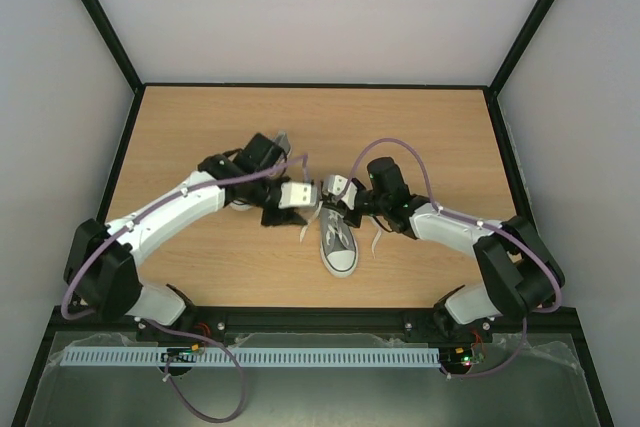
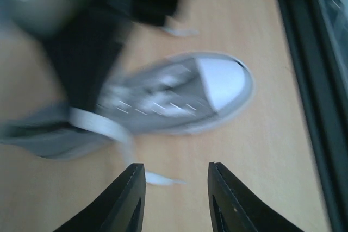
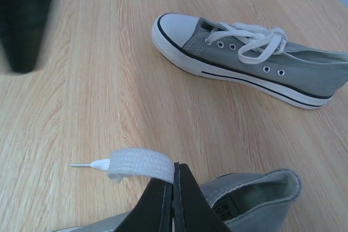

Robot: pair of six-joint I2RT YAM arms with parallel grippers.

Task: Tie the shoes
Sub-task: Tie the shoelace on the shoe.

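Observation:
One grey shoe (image 1: 338,243) lies mid-table, its white toe cap toward the near edge; in the blurred left wrist view this shoe (image 2: 179,99) has loose white laces. My left gripper (image 2: 175,180) hangs open well above the table beside it. A loose lace end (image 2: 157,179) lies by its left finger, not held. My right gripper (image 3: 174,173) is shut on a flat white lace (image 3: 138,164) over the heel opening of that shoe (image 3: 261,191). The other shoe (image 3: 244,52) lies further off on the wood, its laces in a bow.
The wooden table (image 1: 200,127) has a black rim and grey walls on three sides. The dark frame (image 2: 315,80) of the near edge runs along the right of the left wrist view. Both arms meet over the table's middle.

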